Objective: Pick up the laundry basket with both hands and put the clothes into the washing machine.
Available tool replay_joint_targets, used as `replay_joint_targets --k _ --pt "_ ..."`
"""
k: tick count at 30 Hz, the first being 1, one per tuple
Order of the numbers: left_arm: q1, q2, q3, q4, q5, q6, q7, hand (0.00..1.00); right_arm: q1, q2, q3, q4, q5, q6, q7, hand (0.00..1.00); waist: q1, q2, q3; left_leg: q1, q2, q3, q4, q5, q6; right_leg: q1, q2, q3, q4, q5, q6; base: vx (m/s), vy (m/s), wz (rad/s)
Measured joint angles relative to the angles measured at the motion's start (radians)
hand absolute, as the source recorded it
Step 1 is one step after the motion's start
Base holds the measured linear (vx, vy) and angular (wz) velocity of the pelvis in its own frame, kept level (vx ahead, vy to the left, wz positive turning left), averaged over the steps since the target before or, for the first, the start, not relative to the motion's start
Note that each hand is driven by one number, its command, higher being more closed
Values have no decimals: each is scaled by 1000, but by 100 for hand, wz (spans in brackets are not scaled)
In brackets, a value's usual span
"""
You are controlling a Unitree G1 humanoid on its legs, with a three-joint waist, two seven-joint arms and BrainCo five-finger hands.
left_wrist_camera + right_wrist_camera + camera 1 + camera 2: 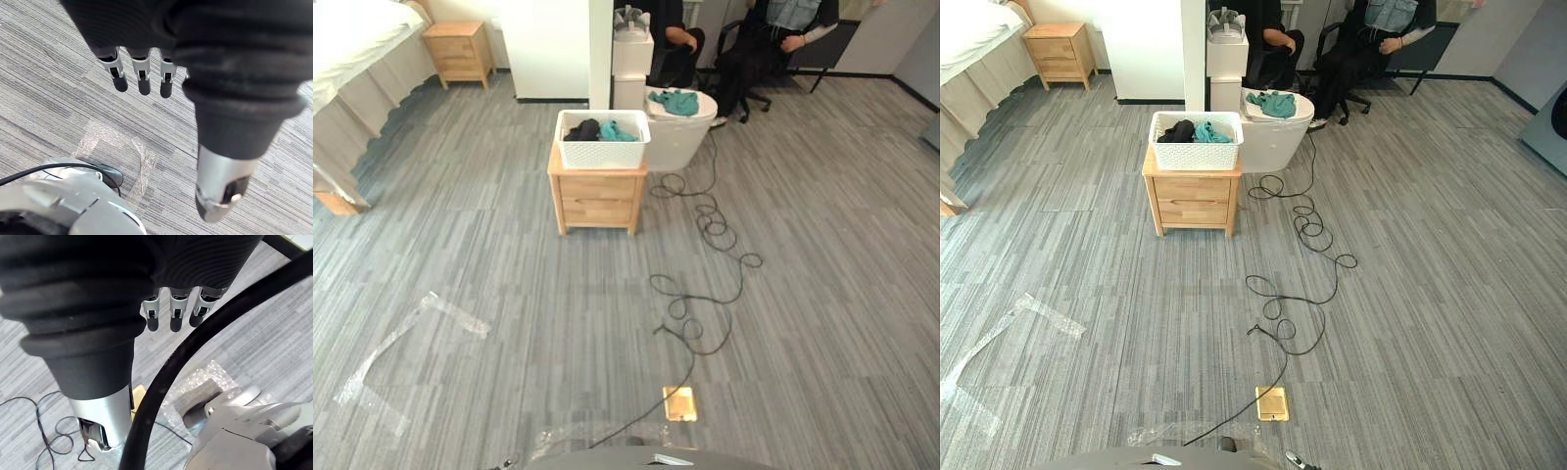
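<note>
A white laundry basket (602,140) with dark and teal clothes (607,130) stands on a low wooden bedside cabinet (597,199), a few steps ahead of me. Right behind it sits a low white toilet with a teal cloth (677,101) on its top. At the far right edge a grey machine with a dark round door (1558,117) shows. My left hand (143,81) hangs over the grey floor, fingers straight, holding nothing. My right hand (176,313) hangs the same way, far from the basket.
A bed (352,44) and a second wooden cabinet (460,51) stand at the back left. Two people sit on chairs (773,39) behind the toilet, beside a white pillar (600,49). A brass floor socket (680,402) and clear tape (411,343) lie near me.
</note>
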Motion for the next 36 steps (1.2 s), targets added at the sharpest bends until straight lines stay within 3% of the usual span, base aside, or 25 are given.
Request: replay_joint_targets --k 36 --pt "-1 -2 20 0 -18 0 -24 0 -12 9 -19 -1 -1 0 5 0 17 -7 7 28 3 36 -22 3 2 17 7 34 -7 7 1 -31 2 -3"
